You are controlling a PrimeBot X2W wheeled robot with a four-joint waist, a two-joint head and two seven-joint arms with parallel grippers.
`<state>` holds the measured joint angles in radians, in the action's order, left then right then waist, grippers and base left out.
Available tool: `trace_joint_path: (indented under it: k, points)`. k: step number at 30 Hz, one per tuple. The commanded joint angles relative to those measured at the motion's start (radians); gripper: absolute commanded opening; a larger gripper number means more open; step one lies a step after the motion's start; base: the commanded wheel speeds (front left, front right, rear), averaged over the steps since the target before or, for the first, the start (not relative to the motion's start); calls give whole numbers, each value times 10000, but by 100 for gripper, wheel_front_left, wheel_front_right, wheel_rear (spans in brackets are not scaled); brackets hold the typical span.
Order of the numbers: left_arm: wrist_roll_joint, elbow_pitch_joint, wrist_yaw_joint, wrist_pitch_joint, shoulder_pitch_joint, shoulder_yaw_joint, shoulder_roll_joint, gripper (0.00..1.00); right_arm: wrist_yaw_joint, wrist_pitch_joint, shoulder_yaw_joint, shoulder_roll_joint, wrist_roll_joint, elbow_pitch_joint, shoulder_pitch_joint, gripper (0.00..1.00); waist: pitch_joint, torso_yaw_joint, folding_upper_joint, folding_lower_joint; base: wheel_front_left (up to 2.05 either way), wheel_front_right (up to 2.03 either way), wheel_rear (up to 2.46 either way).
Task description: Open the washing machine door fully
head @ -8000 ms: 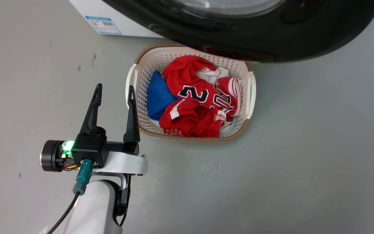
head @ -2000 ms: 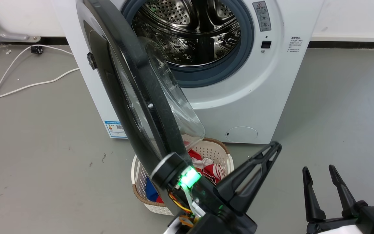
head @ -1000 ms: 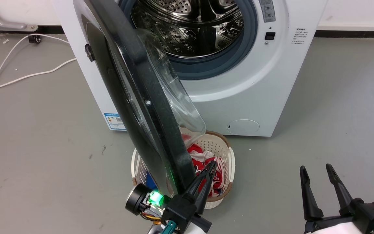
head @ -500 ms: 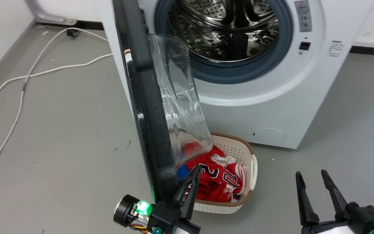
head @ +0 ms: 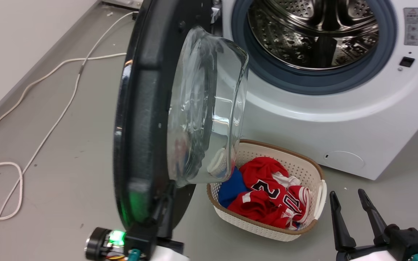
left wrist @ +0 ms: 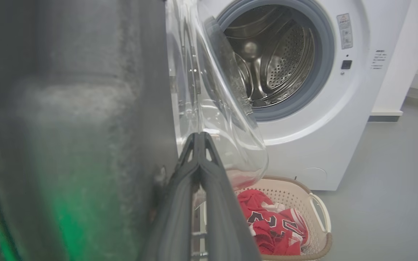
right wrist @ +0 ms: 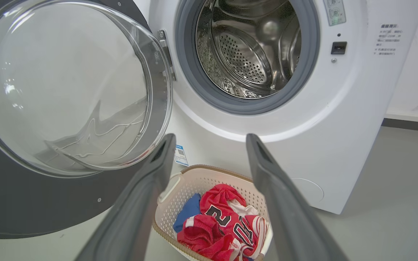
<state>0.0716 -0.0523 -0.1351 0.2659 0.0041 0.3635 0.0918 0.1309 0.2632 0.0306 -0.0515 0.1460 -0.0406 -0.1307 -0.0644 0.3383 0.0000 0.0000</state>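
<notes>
Drum opening [head: 318, 36] unblocked; basket [head: 247, 222] on floor [head: 67, 152] near washing machine door [head: 140, 108].

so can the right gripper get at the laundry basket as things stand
Probably yes. The right gripper is open, close beside the laundry basket, with only bare floor between them; the washing machine door stands at the basket's other side.

The door [head: 143, 108] is black plastic, glossy at the edge and duller, dusty on the inner face. Its bowl [head: 209, 108] is clear smooth glass. The drum [head: 285, 43] is shiny perforated steel, and the gasket [head: 314, 86] looks like matt grey rubber. The machine [head: 339, 127] is smooth and white. The basket [head: 263, 228] is pale perforated plastic and holds red and blue cloth [head: 263, 174]. The floor [head: 49, 145] is matt grey.
</notes>
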Motion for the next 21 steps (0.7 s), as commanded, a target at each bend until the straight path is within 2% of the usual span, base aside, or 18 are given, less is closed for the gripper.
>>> trace_joint_path:
  k: [1, 9, 20, 21]
  points:
    - [105, 12, -177, -25, 162, -436, 196, 0, -2, 21, 6, 25, -55, -36, 87, 100, -84, 237, 0, 0, 0, 0, 0]
    - [759, 157, -214, -24, 218, -2264, 255, 0, -2, 21, 98, 25, -161, -53, 235, 100, -220, 320, 0, 0, 0, 0, 0]
    - [949, -694, 331, -22, -1143, -4760, 417, 0, -2, 21, 29, 24, -448, -21, 566, 100, -897, -116, 0, 0, 0, 0, 0]
    - [974, -973, 426, -25, -1437, -5228, 489, 0, -2, 21, -2, 24, -506, -21, 652, 100, -1063, -226, 0, 0, 0, 0, 0]
